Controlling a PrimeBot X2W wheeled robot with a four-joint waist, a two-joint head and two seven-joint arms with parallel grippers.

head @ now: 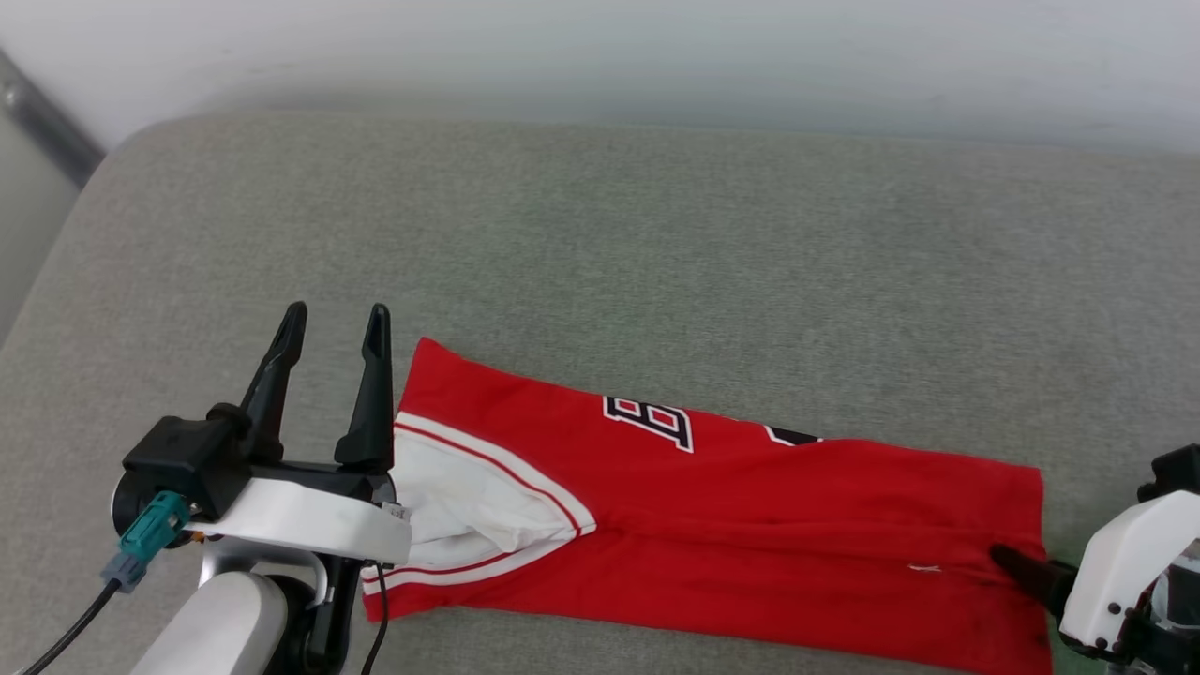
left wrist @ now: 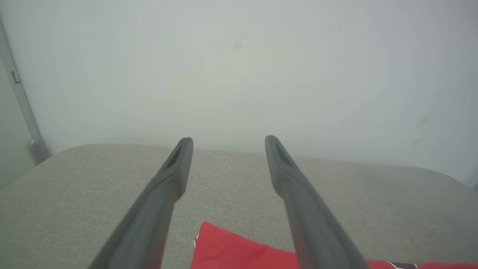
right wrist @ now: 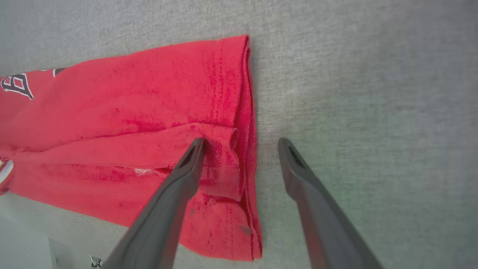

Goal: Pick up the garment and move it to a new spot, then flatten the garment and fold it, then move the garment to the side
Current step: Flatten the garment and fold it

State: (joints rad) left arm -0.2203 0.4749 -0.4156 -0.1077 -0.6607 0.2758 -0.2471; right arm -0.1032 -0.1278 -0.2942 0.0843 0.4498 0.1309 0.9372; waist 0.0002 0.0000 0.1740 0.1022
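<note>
Both hands empty. My left gripper (head: 337, 317) has its fingers spread wide with nothing between them, tips aimed out toward the pale wall (left wrist: 239, 56). The garment (head: 750, 506) lies just beside it on its right, one red corner reaching in under the gap between the fingers. My right gripper (right wrist: 241, 141) is spread as well and straddles the hem edge (right wrist: 248, 112). Its left finger is over red cloth, its right finger over bare grey cushion (head: 656, 234). Whether that left fingertip presses the cloth or floats above it, I cannot tell. The garment rests flat on the cushion as a long narrow band running from one hand to the other. The white sleeve panel (head: 459, 497) with striped trim is at my left hand's end, the black lettering (head: 650, 419) is partly tucked along a crease, and layered edges are stacked at my right hand's end. My reading: the folding step is in hand, with the lengthwise fold apparently made and the crosswise fold not yet made. The next move likely calls for pinching all layers at one end and carrying that end over to meet the other. The stacked hem under my right hand looks thick, so I judge the grip must go deep enough to catch every layer. The soft cloth may sag or slide apart if lifted by the top layer alone.
</note>
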